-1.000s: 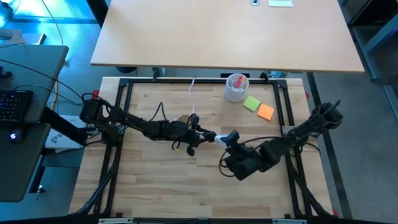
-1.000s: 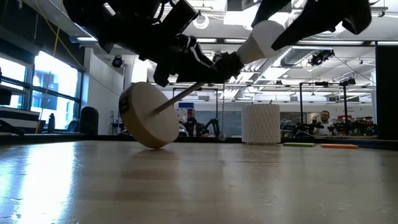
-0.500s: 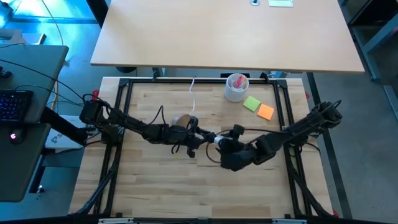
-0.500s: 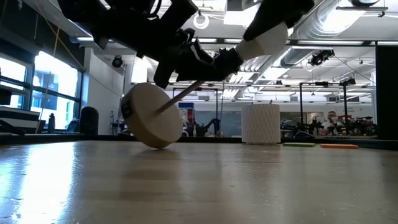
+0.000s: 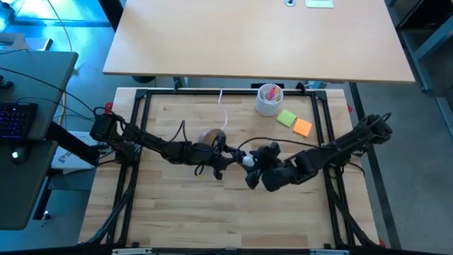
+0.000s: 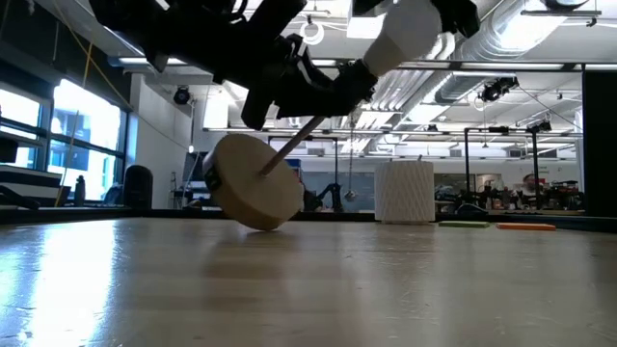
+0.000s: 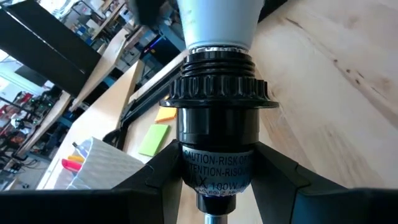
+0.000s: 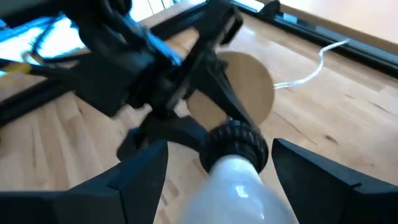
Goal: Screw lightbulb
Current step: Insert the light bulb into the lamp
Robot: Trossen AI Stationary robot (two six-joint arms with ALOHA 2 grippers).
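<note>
A small lamp stand, a round wooden disc [image 6: 255, 188] with a thin rod and a black socket [image 7: 217, 118], is tipped over at the table's middle. The disc's lower rim [image 6: 267, 225] rests on the table. The white lightbulb [image 6: 405, 39] sits with its screw base in the socket's mouth. My left gripper [image 5: 225, 154] is shut on the socket. My right gripper [image 5: 256, 168] comes from the table's right and is shut on the lightbulb [image 8: 239, 186]. My left gripper pinches the socket's lower, labelled part [image 7: 217, 168] between its two fingers [image 7: 163, 180]. It comes nearly level from the table's left and lies along the socket. The socket and rod are raised at a slant, with the disc's rim on the table. My right gripper has the lightbulb's wide end between its two fingers [image 8: 140, 180], slanting down from the table's right, in line with the bulb. The place of contact lies below the wrist picture's edge. The bulb [image 5: 248, 160] is clear of the table, with its narrow end in the socket [image 8: 237, 144].
A white perforated cup with pink contents [image 5: 269, 99] stands at the far side of the table, a little right of centre. Beside it lie a green note [image 5: 286, 117] and an orange note [image 5: 302, 127]. A white cord [image 5: 219, 106] runs from the stand to the far edge. Black frame rails [image 5: 141, 113] border the table.
My right gripper has rolled about a quarter turn around the bulb's axis, with the bulb in it, and has risen a little. The tipped stand has shifted slightly toward the table's right, its disc's rim staying on the table.
</note>
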